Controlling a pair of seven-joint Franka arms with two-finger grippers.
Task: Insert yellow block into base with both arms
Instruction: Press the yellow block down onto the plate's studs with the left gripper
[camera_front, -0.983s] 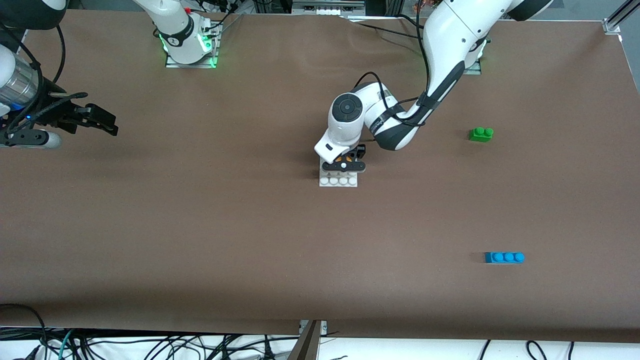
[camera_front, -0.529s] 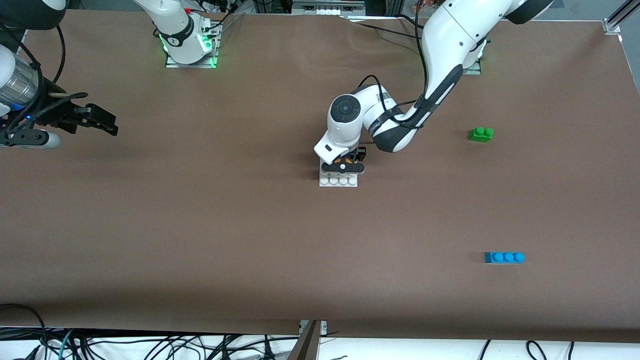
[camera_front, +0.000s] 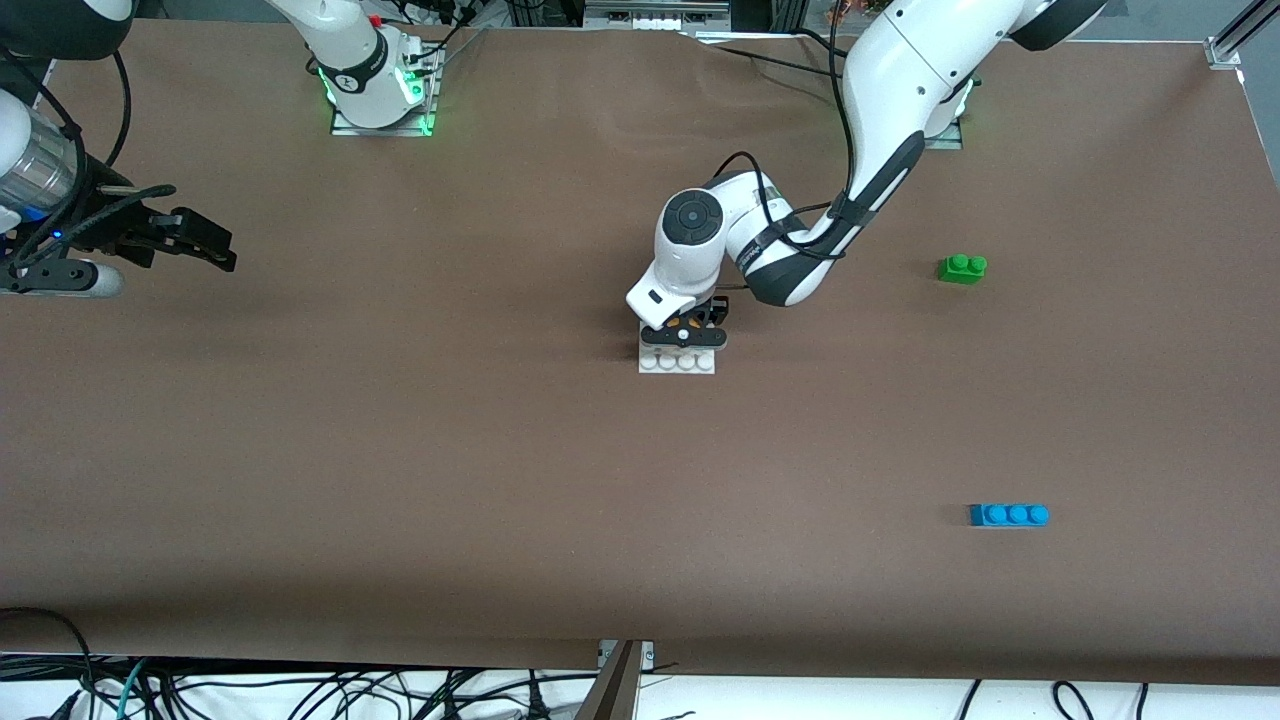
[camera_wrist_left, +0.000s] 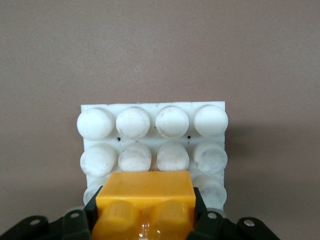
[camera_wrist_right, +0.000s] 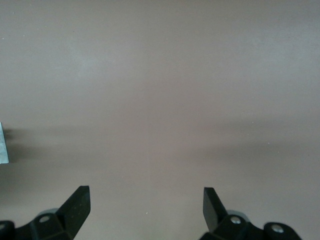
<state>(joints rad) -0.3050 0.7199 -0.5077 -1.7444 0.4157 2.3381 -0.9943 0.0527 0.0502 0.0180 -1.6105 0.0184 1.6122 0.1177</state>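
Left tool (camera_wrist_left: 145, 220) tight on yellow block (camera_wrist_left: 145, 197) over base (camera_wrist_left: 152, 140); right tool (camera_wrist_right: 146, 205) wide, idle.

We saw a brown-covered table (camera_front: 400, 480) carrying a flat white studded plastic base (camera_front: 678, 362), a green two-stud plastic brick (camera_front: 962, 268) and a longer blue three-stud plastic brick (camera_front: 1009, 515).

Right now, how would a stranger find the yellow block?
Find the white studded base mid-table. The left end effector holds the yellow block over its studs. It alone is orange-yellow; the green brick and blue brick lie loose.
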